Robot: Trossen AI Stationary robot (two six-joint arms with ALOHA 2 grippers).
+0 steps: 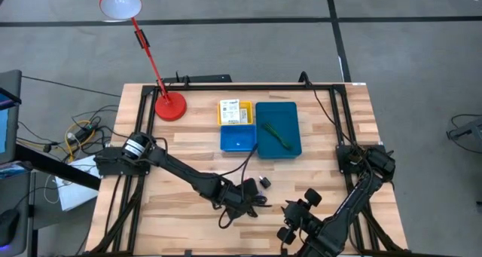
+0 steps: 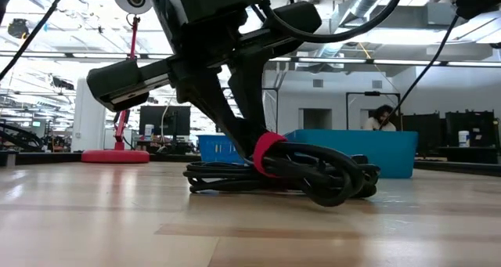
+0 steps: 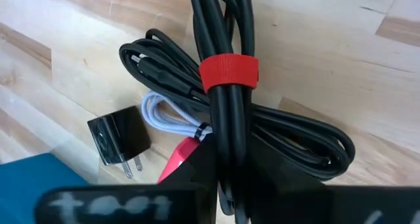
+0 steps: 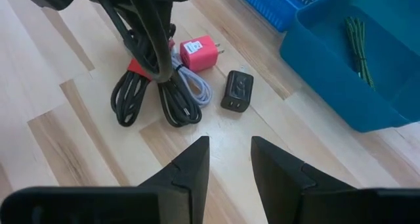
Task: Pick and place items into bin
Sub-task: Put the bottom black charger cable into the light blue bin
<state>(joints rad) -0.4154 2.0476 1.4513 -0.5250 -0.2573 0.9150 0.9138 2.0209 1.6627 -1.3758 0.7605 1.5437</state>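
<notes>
A black cable bundle (image 3: 289, 138) tied with a red strap (image 3: 228, 71) lies on the wooden table, and my left gripper (image 3: 230, 184) is shut on it. Beside it lie a coiled white cable (image 3: 167, 115), a pink charger (image 4: 199, 53) and a black plug (image 4: 237, 90). The bin stands farther back. Its teal compartment (image 1: 290, 115) holds a green cord (image 1: 275, 135), its yellow one (image 1: 223, 115) holds a white labelled box (image 1: 236, 111), and there is also a small blue one (image 1: 239, 142). My right gripper (image 4: 230, 161) hovers open over the table, near the black plug. My left gripper holds the black cable bundle just beside its red strap (image 2: 266, 153), the strands (image 3: 231, 129) running between the two fingers. The fingers (image 2: 235, 130) come from above, slanting down, and lie across the bundle. The bundle's loops (image 2: 313, 185) rest on the table.
A red desk lamp stands on its base (image 1: 169, 105) at the far left of the table, its head out past the edge. Black frame rails (image 1: 248, 85) run along the far and side edges. Bare wood lies at the near left. A person (image 2: 381, 117) sits in the room behind.
</notes>
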